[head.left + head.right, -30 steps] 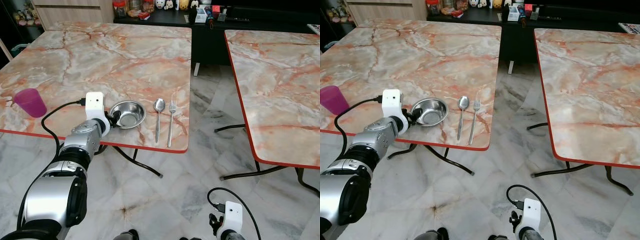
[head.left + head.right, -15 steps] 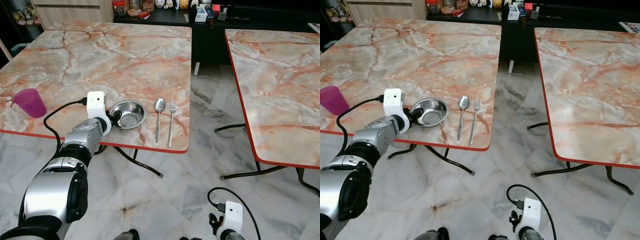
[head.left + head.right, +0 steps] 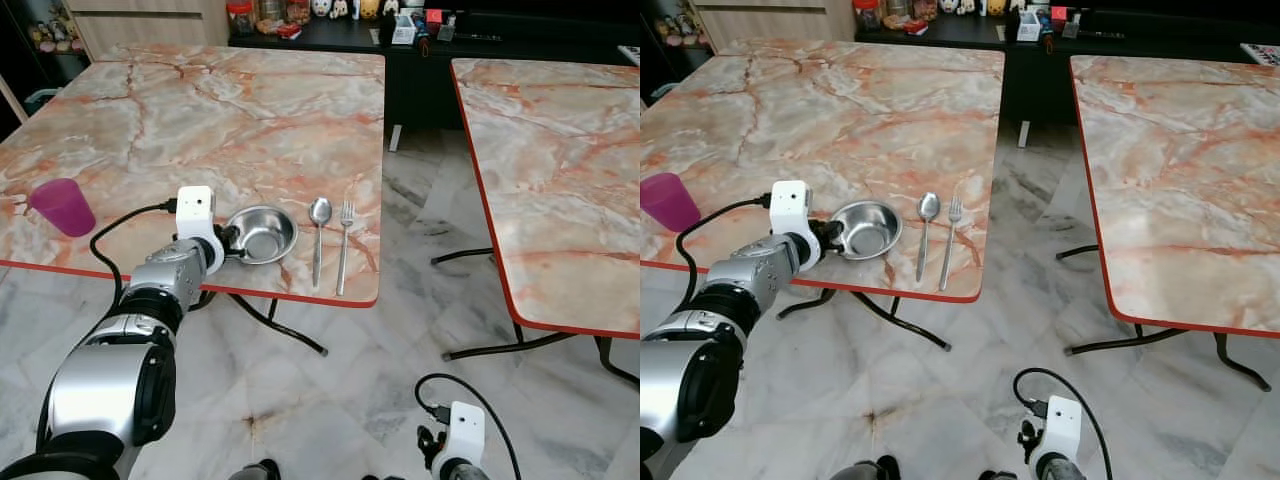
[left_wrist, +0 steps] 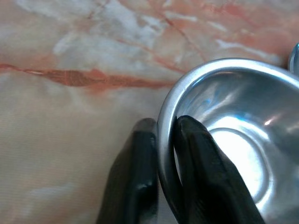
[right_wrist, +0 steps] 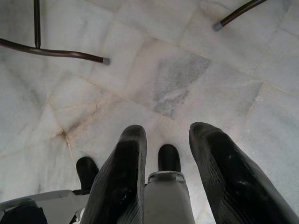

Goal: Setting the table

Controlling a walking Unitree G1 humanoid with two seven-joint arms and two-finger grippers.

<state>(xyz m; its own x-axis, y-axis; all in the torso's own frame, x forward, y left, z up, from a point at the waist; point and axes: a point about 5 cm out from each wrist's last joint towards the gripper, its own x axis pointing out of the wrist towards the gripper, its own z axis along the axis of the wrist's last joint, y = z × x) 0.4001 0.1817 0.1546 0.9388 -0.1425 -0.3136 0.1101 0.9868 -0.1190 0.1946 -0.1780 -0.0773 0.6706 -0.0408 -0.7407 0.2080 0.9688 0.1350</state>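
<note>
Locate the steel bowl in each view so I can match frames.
Left eye view: steel bowl near the table's front edge, left of the spoon.
Right eye view: same spot, left of the spoon.
Left wrist view: right half, rim pinched by the left gripper.
Right wrist view: floor and the right gripper, jaws apart.
Shared landmark: the spoon.

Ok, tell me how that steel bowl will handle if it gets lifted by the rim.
The bowl looks thin, rigid metal, so probably light. The left gripper pinches only its rim, so it may tilt. Its polished surface could slip between the fingers.
</note>
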